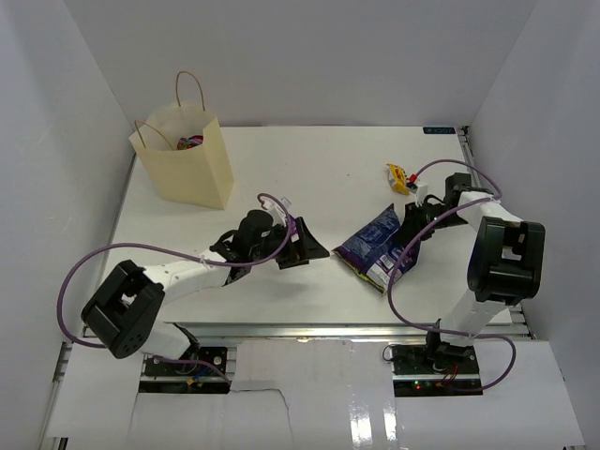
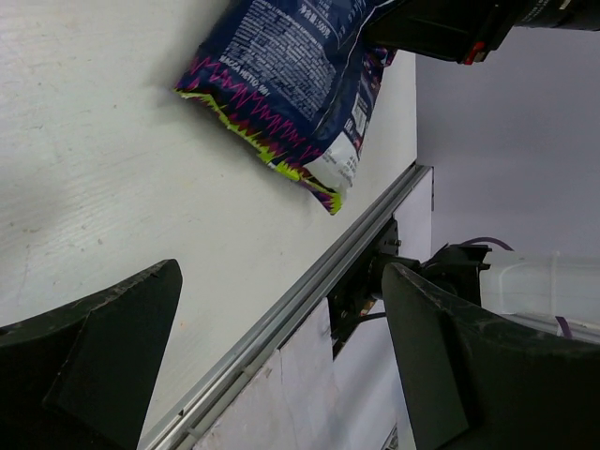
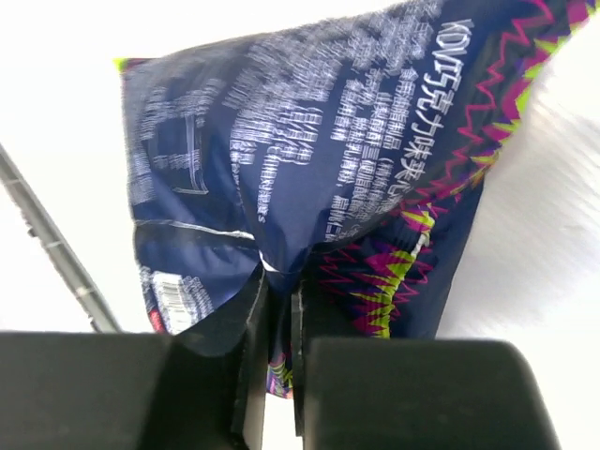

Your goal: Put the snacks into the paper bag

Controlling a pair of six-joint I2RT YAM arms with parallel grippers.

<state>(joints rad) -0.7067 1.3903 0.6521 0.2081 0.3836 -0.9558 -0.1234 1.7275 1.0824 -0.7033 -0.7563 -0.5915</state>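
One big dark-blue foil chip bag (image 1: 373, 246) is pinched at 3 o'clock by the right gripper (image 3: 278, 309); the left gripper (image 1: 312, 248), at 9 o'clock, is spread wide.

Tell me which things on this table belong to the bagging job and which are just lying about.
Job:
- paper bag, with snacks showing inside
- dark-blue chip bag, pinched in the right claw
- yellow packet, loose on the table
- left claw, open and empty

Just there:
- purple cables
- metal rail along the table's near edge
- small teal label at the far edge
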